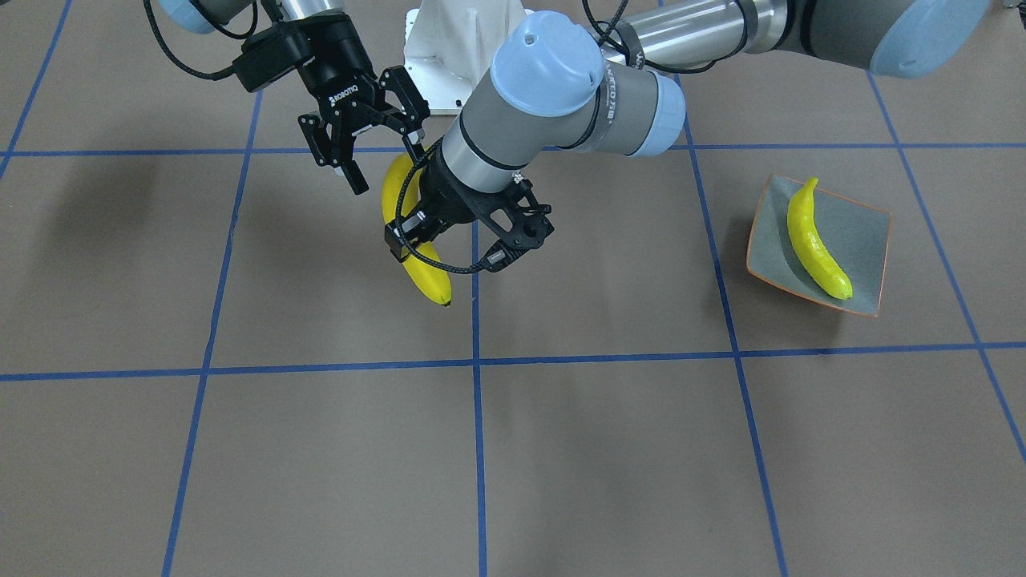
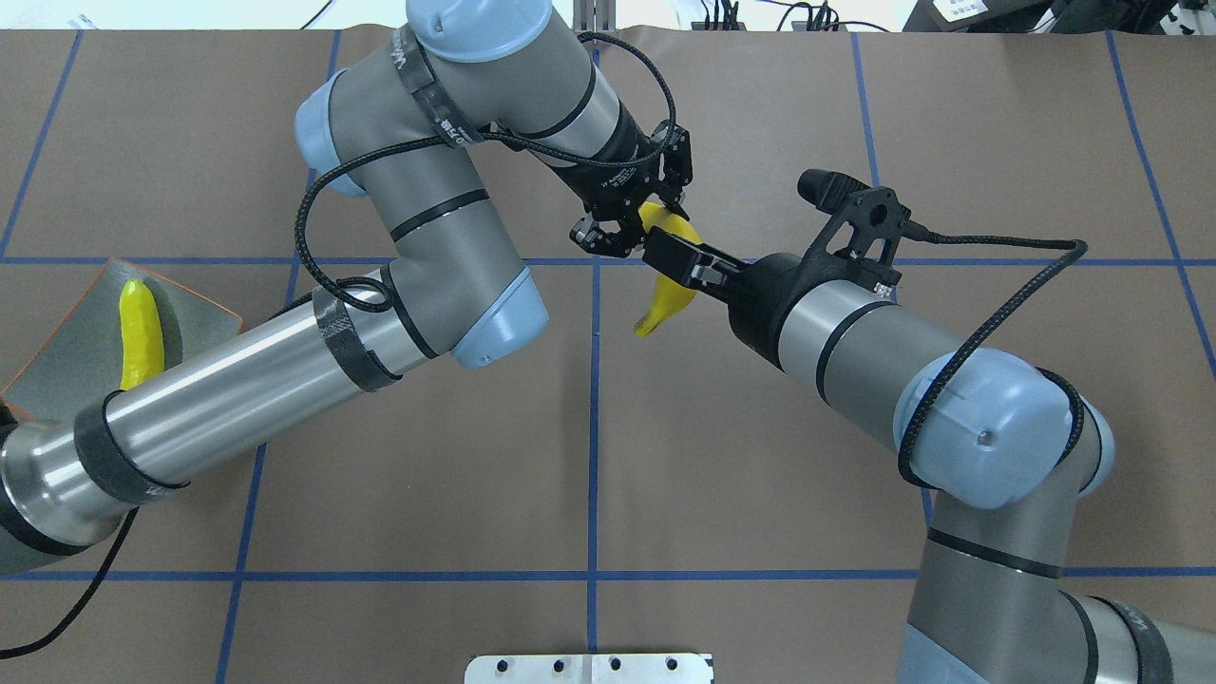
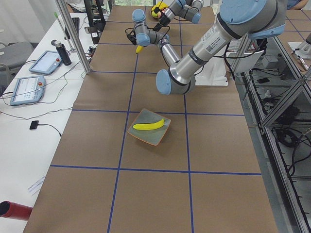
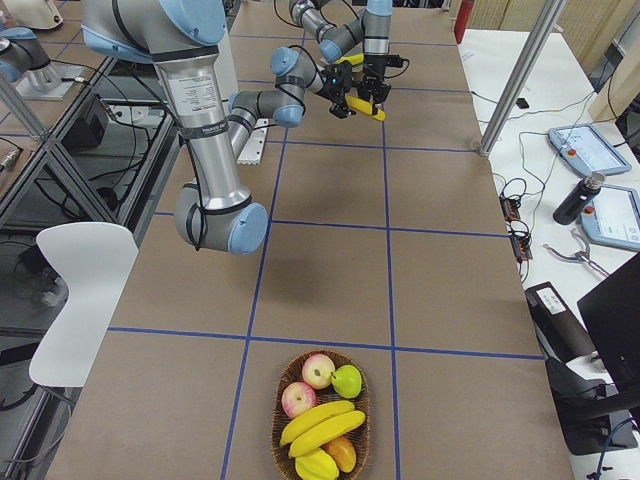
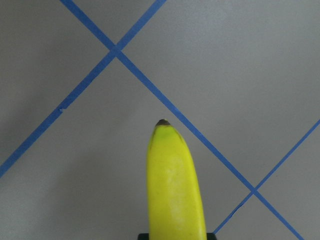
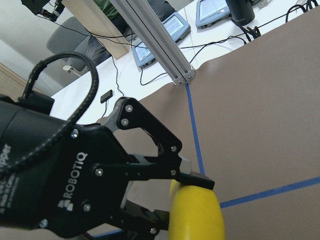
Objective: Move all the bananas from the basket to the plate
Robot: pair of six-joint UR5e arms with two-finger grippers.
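A yellow banana [image 1: 417, 268] hangs above the table's middle, and my left gripper [image 1: 413, 239] is shut on its lower half. My right gripper [image 1: 385, 164] stands open, its fingers [image 1: 353, 172] spread on either side of the banana's upper end. The left wrist view shows the banana [image 5: 175, 190] pointing out over the blue grid lines. Another banana [image 1: 813, 240] lies diagonally on the square grey-green plate [image 1: 870, 232], far off on my left. The basket [image 4: 277, 432] stands at my right end of the table with two bananas [image 4: 320, 422] in it.
The basket also holds apples [image 4: 318, 371] and other fruit. A white robot base [image 1: 457, 48] stands at the table's back middle. A side bench with tablets [image 3: 46, 62] and a bottle [image 3: 59, 51] runs along the far edge. A white chair [image 4: 85, 290] stands beside the table.
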